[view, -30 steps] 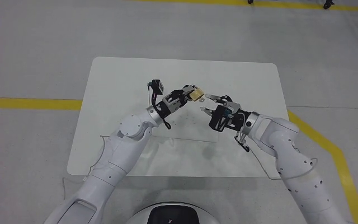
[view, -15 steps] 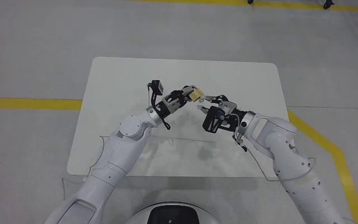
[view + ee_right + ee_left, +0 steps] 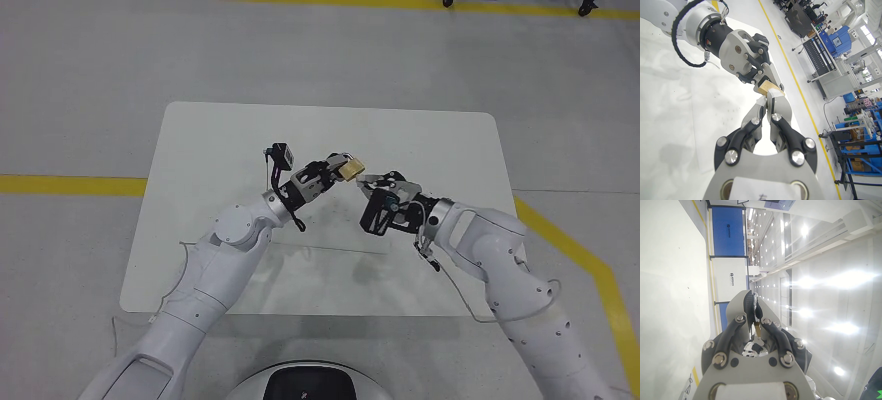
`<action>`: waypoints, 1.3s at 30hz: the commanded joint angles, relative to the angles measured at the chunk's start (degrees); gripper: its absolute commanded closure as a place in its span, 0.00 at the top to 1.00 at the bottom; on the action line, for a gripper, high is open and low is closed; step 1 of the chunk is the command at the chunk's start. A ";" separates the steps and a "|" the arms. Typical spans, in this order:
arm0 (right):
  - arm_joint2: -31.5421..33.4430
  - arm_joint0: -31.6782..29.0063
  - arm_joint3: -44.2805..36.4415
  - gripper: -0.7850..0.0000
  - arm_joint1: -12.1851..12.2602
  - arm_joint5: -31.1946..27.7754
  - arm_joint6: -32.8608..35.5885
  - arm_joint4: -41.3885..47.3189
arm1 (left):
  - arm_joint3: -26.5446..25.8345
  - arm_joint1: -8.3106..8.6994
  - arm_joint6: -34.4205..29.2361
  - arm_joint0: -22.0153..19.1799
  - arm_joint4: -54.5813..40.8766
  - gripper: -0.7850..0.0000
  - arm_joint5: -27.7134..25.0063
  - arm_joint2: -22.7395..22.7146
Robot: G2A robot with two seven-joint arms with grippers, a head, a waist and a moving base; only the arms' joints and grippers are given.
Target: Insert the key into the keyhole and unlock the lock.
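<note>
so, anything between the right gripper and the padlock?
Nothing visible. The right gripper, shut, is right at the padlock clamped in the left gripper; whether they touch, I can't tell.

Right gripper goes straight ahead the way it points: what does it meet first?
The brass padlock clamped in the left gripper. The right gripper has its closed tips right at the padlock's near face in the right wrist view; whether they touch is unclear.

White-shelled arms (image 3: 225, 270), black linkages (image 3: 783, 128) with silver screws (image 3: 731, 157), pale grey fingers (image 3: 780, 106), looped black cable (image 3: 691, 65)
</note>
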 commanded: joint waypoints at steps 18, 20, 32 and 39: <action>2.03 0.78 6.48 0.00 -1.13 0.23 1.82 20.22 | 0.34 -0.48 3.30 0.28 2.22 0.00 -5.87 0.86; 2.08 1.07 7.90 0.00 -1.26 -1.08 2.09 24.34 | 0.50 -0.52 4.09 0.26 2.88 0.00 -7.31 0.79; 2.21 3.92 14.29 0.00 -1.74 -5.38 4.94 39.64 | 0.02 -0.31 5.53 0.58 7.33 0.00 -12.11 0.26; 2.17 4.87 18.21 0.00 -1.96 -9.75 3.91 47.60 | 0.23 -0.18 4.79 0.36 7.22 0.00 -12.47 -0.32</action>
